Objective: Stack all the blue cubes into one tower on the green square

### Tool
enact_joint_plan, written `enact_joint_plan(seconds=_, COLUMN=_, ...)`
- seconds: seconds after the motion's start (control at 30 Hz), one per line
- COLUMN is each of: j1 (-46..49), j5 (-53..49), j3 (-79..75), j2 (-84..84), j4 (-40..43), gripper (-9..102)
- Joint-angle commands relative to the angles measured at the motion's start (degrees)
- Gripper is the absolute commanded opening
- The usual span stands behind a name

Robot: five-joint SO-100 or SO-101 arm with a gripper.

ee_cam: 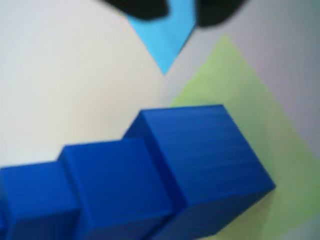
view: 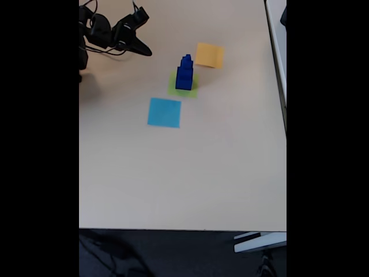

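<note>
**Tower standing, arm drawn back**

Beige tabletop (view: 173, 173), mostly bare. Dark royal-blue solid cubes (view: 184, 75) stand stacked as one tower on the flat lime-green paper square (view: 192, 90), toward the table's far edge, between light-blue (view: 164, 112) and orange-yellow paper squares (view: 209, 55). Stacking looks finished. Black two-finger gripper (view: 144, 51) sits near the far-left corner, apparently empty; I cannot tell its width.

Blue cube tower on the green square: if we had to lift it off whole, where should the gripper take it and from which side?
Probably by the largest bottom cube: the blue cube tower steps down in size upward, so squeezing higher would only lift the smaller cubes. Come in low from the left of the fixed view, where the gripper sits, closing on opposite flat faces just above the green square.
</note>
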Motion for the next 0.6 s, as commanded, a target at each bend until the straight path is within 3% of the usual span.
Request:
enact_joint_plan(seconds=0.0, j1=-1.93, j5=-3.69, j3=3.6, j2=8.0, j4=-1.85, gripper=0)
enact_joint_plan(seconds=0.3, j1=2.29, j5=-11.87, j3=7.65, j2=14.15, j4=-0.18, gripper=0)
enact_joint_plan(seconds=0.57, j1=2.72, j5=-11.6, j3=7.65, j2=15.29, j4=6.94, gripper=0)
